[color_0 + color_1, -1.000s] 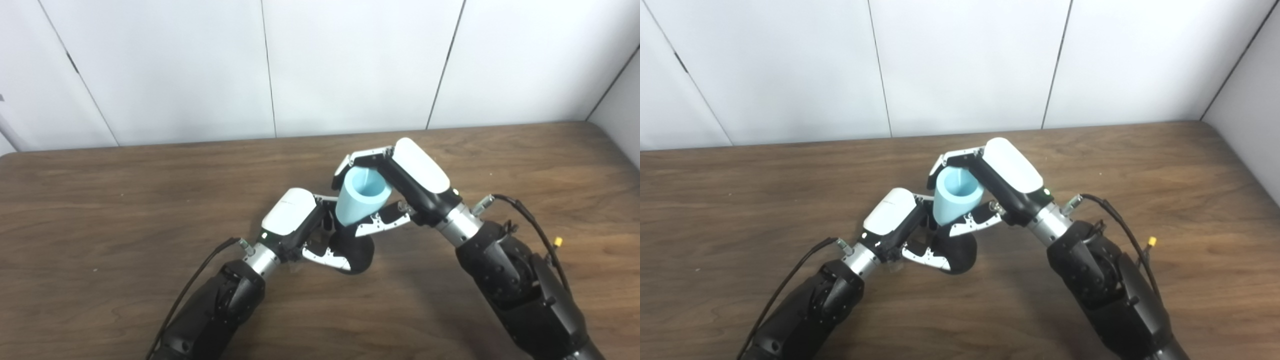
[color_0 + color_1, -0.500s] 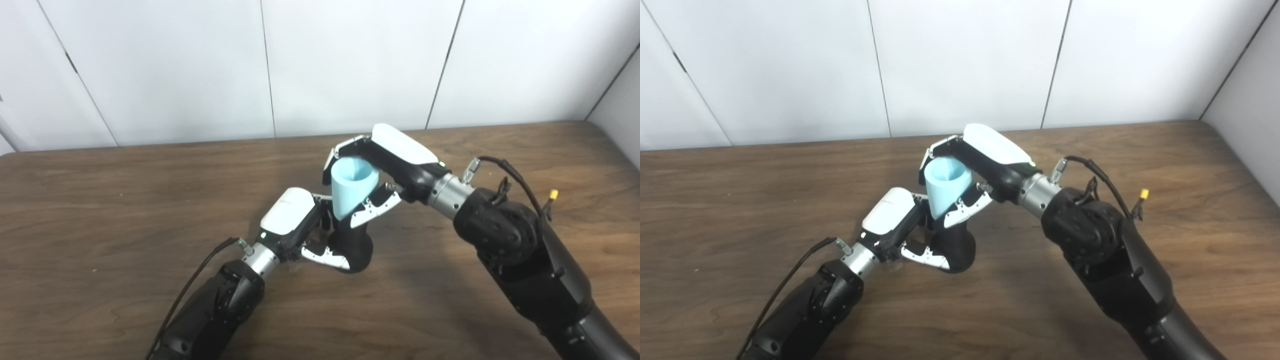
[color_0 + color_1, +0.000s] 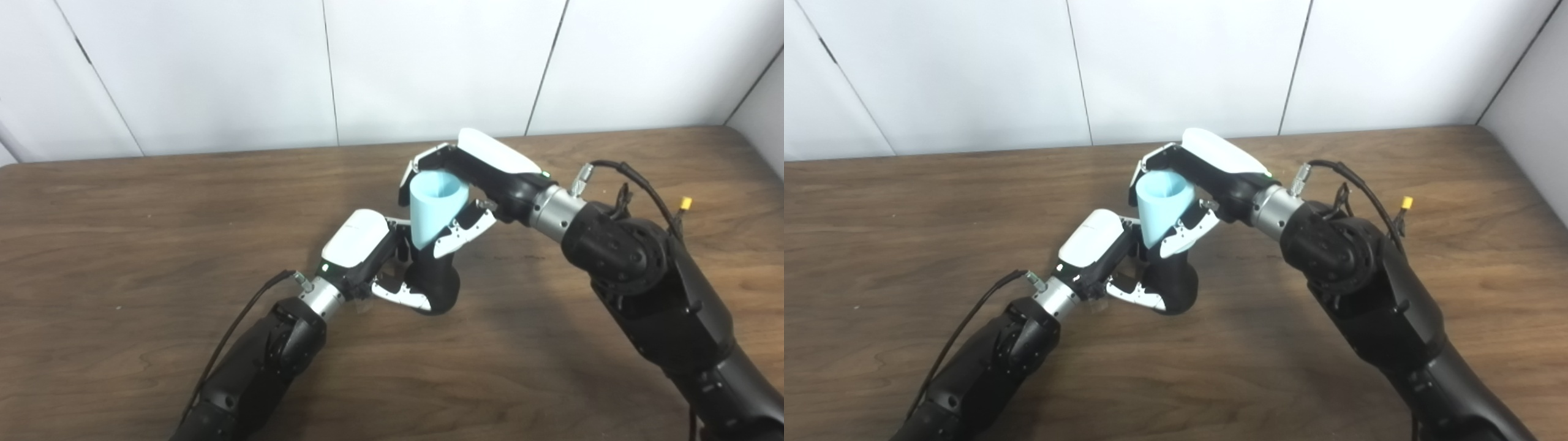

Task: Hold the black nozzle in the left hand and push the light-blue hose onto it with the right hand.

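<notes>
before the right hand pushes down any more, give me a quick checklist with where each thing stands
1. Left hand shut on the black nozzle: ok.
2. Right hand shut on the light-blue hose: ok.
3. Hose's lower end meets the nozzle's top: ok, they join with no gap showing.
4. Hose in line with the nozzle: not ok, it leans a little against the nozzle's axis.
5. How far the hose is seated: cannot tell, fingers hide the joint.
6. Nozzle base braced on the table: cannot tell.
</notes>
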Controlling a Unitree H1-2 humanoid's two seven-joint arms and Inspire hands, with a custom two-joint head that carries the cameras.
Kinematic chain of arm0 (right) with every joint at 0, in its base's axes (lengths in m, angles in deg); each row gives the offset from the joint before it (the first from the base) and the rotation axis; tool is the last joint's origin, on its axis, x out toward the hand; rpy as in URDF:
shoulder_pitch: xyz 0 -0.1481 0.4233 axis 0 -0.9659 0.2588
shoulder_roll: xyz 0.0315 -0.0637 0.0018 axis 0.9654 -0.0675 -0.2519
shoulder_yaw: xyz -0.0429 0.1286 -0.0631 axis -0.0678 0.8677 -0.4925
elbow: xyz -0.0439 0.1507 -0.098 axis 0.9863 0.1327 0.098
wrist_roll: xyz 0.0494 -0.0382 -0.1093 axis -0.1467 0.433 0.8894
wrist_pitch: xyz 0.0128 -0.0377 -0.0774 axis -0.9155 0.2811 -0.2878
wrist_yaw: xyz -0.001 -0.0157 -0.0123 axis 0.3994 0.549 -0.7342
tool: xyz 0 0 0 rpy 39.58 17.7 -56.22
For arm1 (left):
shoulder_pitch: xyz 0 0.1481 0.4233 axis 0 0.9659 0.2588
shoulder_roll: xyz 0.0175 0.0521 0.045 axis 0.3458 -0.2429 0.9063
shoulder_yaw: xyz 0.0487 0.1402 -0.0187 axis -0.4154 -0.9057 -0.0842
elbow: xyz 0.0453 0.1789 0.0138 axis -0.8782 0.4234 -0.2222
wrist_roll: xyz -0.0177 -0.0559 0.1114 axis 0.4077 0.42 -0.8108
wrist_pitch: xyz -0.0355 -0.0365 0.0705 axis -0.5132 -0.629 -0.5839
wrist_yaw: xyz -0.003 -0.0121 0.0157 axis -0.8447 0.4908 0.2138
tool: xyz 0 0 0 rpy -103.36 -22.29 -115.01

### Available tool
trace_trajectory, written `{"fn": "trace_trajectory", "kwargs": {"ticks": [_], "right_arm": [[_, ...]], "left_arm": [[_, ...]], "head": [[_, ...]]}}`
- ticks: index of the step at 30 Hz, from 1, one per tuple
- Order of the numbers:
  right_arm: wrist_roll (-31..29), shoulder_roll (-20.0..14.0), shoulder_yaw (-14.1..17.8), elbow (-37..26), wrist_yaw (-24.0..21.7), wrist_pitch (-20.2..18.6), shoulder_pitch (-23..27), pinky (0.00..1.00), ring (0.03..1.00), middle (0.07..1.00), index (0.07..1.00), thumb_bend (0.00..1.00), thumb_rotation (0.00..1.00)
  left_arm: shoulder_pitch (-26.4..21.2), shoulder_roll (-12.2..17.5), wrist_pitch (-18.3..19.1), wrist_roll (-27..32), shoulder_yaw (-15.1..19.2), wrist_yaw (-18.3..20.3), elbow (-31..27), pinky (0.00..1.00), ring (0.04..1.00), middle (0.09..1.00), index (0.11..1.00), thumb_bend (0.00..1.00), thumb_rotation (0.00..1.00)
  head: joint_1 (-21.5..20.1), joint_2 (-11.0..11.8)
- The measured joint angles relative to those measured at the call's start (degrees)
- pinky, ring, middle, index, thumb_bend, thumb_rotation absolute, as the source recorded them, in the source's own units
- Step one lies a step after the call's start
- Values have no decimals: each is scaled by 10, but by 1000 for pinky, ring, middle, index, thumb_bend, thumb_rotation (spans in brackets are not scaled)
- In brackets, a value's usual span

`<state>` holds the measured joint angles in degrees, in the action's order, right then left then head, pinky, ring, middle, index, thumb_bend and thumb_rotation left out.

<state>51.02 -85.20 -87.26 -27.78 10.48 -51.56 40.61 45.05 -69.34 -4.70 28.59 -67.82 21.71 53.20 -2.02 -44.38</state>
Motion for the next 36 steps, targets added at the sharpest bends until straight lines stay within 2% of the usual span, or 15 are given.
{"fn": "trace_trajectory", "kwargs": {"ticks": [3,9,13,18,24,36], "right_arm": [[-4,-1,3,0,33,27,-26,310,384,476,517,517,0],[-3,-1,6,18,108,142,-64,304,378,475,516,516,0],[16,0,7,41,179,234,-90,327,393,490,507,517,0],[48,8,5,73,234,299,-117,330,390,478,516,517,0],[59,8,5,78,239,314,-115,334,390,477,514,517,0],[59,8,4,76,225,301,-105,327,392,491,510,517,0]], "left_arm": [[2,0,-3,-1,-2,1,-4,308,371,430,511,521,0],[2,1,-4,-1,-2,0,-4,317,385,441,508,522,0],[2,1,-4,-2,-2,-1,-4,324,389,446,507,522,0],[2,1,-4,-5,-4,2,-3,318,385,441,511,521,0],[2,1,-4,-5,-3,3,-4,308,379,436,511,521,0],[3,1,-3,-5,-1,3,-6,323,388,444,508,522,0]], "head": [[-1,-1],[0,-3],[1,-3],[1,-4],[1,-4],[2,-4]]}}
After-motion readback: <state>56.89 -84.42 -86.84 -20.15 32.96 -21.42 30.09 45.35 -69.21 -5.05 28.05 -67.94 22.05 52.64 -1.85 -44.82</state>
